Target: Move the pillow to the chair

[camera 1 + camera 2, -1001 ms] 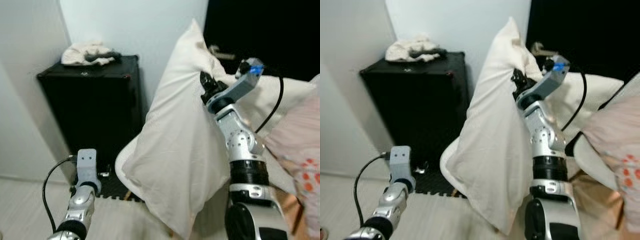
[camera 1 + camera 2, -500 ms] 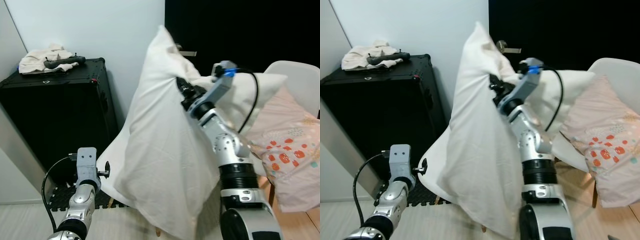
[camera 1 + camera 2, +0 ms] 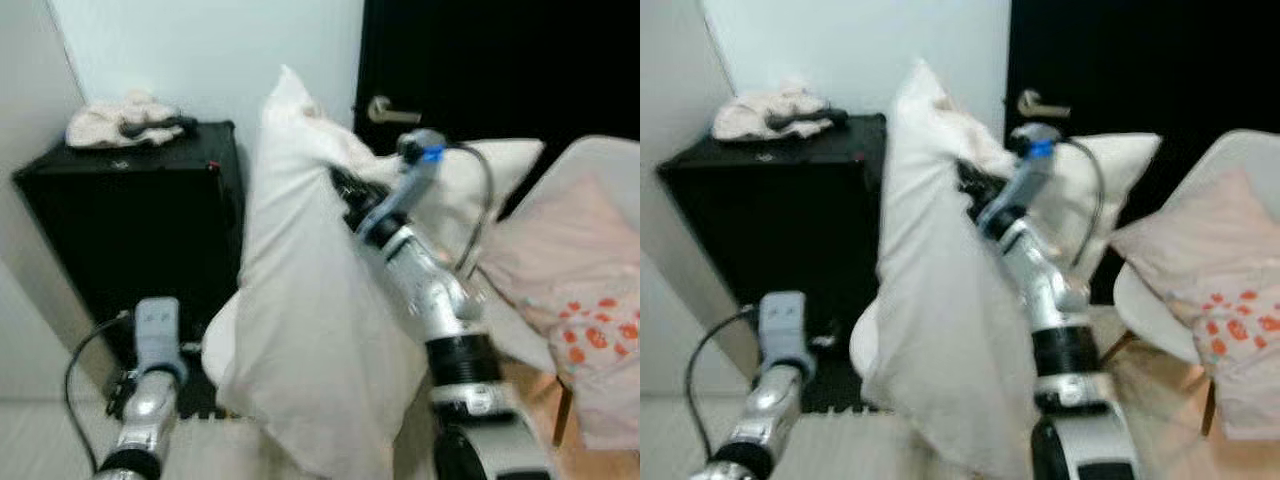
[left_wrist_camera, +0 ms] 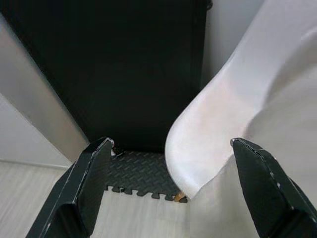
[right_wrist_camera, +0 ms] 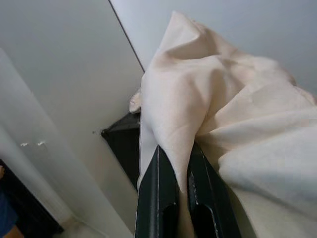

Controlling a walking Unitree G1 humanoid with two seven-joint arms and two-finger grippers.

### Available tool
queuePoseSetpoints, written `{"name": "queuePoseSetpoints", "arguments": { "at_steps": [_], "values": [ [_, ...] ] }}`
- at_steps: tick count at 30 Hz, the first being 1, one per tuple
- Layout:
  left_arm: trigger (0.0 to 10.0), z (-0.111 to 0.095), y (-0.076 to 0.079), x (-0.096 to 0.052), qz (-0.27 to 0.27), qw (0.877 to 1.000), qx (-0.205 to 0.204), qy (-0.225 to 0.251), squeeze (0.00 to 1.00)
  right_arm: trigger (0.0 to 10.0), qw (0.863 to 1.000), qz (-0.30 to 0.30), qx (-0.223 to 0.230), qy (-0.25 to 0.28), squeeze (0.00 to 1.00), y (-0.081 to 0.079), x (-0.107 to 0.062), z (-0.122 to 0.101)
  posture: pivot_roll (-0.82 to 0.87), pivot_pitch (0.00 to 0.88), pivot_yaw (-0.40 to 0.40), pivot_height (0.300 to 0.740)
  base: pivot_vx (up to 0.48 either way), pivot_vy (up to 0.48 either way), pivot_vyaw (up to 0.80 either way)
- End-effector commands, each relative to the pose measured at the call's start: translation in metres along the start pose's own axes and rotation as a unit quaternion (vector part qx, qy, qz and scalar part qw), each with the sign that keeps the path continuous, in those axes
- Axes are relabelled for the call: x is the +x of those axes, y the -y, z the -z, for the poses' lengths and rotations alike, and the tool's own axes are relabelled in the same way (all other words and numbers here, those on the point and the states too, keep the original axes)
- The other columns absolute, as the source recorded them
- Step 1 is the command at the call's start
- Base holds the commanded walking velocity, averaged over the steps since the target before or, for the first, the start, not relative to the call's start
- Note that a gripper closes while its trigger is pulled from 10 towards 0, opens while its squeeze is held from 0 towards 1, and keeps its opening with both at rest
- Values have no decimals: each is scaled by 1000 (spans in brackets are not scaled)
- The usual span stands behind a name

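The right hand (image 5: 181, 163) pinches a fold near the top of the white pillow (image 3: 300, 330), which hangs upright in front of the white chair (image 4: 198, 134). At seven o'clock, the left hand (image 4: 171, 186) is spread and holds nothing, facing the black cabinet (image 3: 130, 230).

Cream pillow (image 3: 300, 340), white chair (image 4: 208, 124), black cabinet (image 3: 130, 230), pink orange-patterned cushion (image 3: 585, 320)

Spread black fingers (image 4: 89, 188), white chair (image 4: 208, 124) edge, black cabinet (image 4: 124, 64), foam mat (image 4: 138, 173)
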State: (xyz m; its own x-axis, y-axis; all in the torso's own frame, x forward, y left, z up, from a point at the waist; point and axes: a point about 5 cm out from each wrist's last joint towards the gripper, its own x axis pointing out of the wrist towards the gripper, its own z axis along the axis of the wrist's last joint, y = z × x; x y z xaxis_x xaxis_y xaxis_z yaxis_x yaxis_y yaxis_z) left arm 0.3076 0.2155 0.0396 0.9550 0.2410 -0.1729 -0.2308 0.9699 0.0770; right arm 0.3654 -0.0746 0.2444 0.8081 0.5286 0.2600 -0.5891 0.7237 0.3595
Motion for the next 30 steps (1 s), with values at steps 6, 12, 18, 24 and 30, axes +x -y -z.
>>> {"name": "queuePoseSetpoints", "arguments": {
  "at_steps": [6, 12, 18, 24, 30],
  "values": [
    [10000, -2, 8, 0, 16, 1000, 4, 2, 0, 10000, 999, -22, -6, 50, 0, -3, -2, -22, -203, 0, 33, 740, 290, 0, -400],
    [10000, -1, 9, 0, 19, 1000, 4, 2, 0, 10000, 998, -52, -8, 41, 0, -10, -2, -19, -201, 0, 33, 740, 291, 0, 0],
    [10000, 3, 12, -1, 26, 1000, -1, -17, 0, 10000, 999, -40, -30, 18, 0, -10, 0, -13, -199, 0, 33, 740, 192, 0, 0],
    [10000, 3, 14, -2, 32, 999, 2, -14, 0, 10000, 998, -47, -40, 3, 0, -12, 0, -8, -199, 0, 32, 740, 0, 0, 0],
    [10000, 3, 14, -2, 26, 1000, 6, -13, 0, 10000, 996, -76, -28, -23, 0, -23, 1, -2, -198, 0, 31, 725, 0, 0, 0]
  ]
}}
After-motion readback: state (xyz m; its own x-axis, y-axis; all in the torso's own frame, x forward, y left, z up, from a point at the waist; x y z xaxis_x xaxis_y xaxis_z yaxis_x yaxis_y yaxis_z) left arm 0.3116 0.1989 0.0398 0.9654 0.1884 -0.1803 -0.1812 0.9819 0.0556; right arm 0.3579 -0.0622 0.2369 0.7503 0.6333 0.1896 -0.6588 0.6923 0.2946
